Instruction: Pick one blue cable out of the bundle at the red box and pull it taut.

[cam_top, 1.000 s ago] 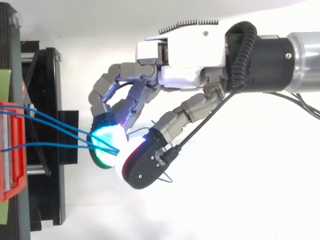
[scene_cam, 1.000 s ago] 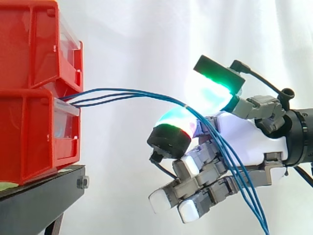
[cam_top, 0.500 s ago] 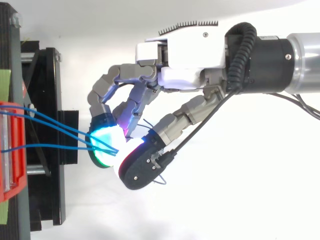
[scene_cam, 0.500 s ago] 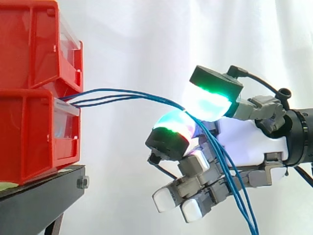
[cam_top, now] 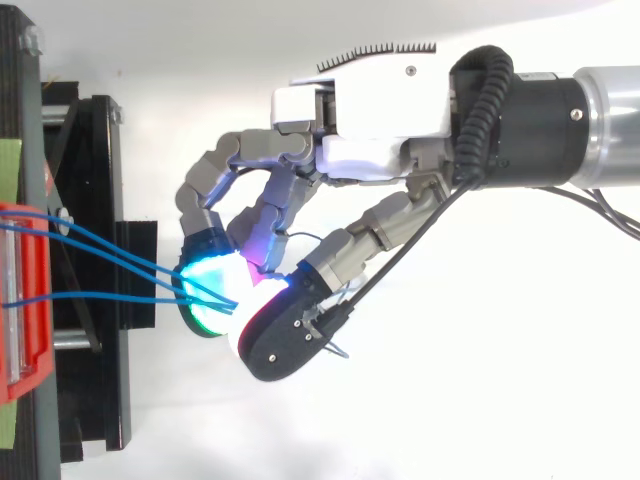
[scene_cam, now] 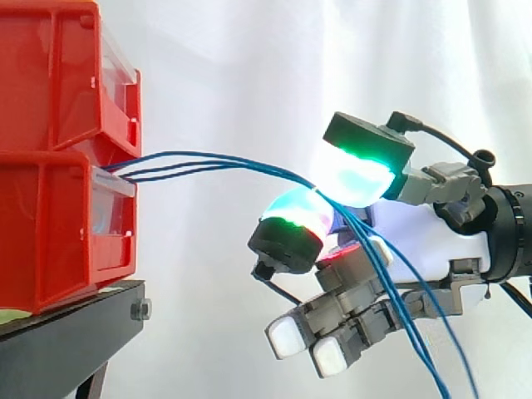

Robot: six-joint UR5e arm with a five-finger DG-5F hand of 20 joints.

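Right now I am holding my hand (scene_cam: 424,241) curled, pinching the blue cables (scene_cam: 224,160) between two green-glowing fingertips (scene_cam: 357,170); I cannot tell whether one strand or all of them are caught. From the pinch they are arching left, slightly slack, to the front of the red box (scene_cam: 58,224), and behind it they are hanging down across my palm. The box is sitting on the black stand (scene_cam: 66,341).
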